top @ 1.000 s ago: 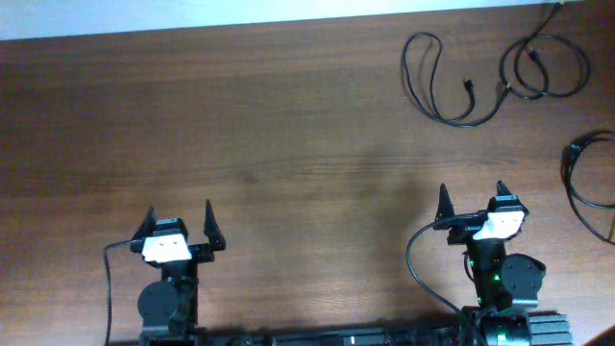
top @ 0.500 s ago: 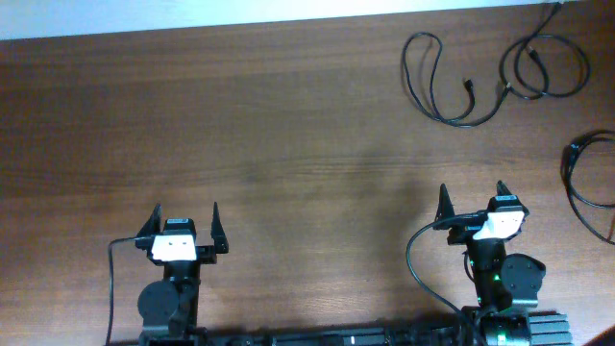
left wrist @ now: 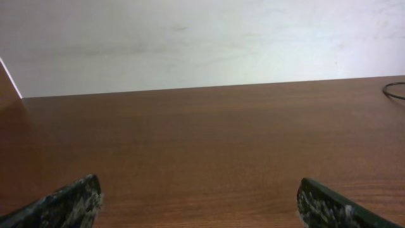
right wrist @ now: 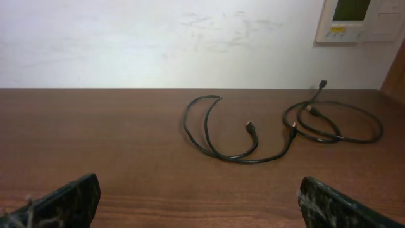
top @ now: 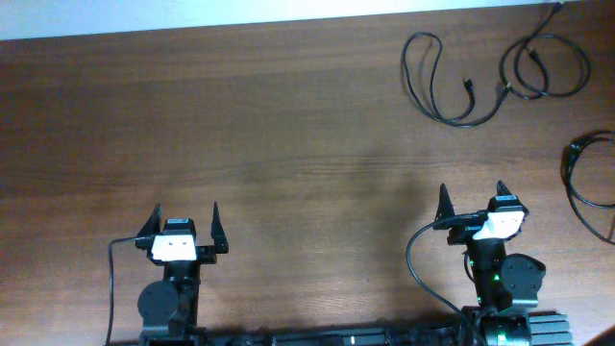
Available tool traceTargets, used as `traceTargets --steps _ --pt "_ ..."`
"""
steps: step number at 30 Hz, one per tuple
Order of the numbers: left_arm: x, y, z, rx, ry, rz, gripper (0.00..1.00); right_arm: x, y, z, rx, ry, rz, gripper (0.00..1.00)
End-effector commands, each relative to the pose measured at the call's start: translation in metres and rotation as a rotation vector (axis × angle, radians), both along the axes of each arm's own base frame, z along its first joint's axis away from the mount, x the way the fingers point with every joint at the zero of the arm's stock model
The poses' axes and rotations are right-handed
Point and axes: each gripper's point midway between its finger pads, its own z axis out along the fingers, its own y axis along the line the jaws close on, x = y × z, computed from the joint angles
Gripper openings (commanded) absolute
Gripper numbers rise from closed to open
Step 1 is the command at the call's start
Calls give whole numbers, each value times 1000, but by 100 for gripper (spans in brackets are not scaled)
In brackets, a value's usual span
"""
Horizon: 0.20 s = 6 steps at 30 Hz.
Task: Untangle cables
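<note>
Thin black cables lie at the table's far right. One cable [top: 434, 85] makes a long loop; it also shows in the right wrist view [right wrist: 218, 136]. A second cable [top: 550, 67] is coiled to its right and joins it; it shows in the right wrist view [right wrist: 335, 123]. A third cable [top: 577, 183] loops at the right edge. My left gripper [top: 185, 223] is open and empty near the front left. My right gripper [top: 471, 200] is open and empty, well in front of the cables. The left wrist view shows my left gripper [left wrist: 199, 196] over bare wood.
The brown wooden table [top: 269, 135] ends at a white wall along the far side. A white wall panel [right wrist: 357, 19] hangs at the upper right in the right wrist view. Thick black arm wires [top: 415, 259] run by the arm bases.
My left gripper shifted a little to the right and turned straighter a second ago, then stayed still. The right arm and the cables have not moved.
</note>
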Motion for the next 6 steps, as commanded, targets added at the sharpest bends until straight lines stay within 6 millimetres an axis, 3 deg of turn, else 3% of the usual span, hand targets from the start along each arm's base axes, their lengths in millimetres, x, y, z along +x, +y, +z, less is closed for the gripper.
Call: traceTargets --steps 1,6 --pt "0 -4 -3 18 1 -21 99 0 -2 -3 1 5 -8 98" --pt "0 -4 -3 18 0 -21 99 0 -2 -3 1 5 -8 98"
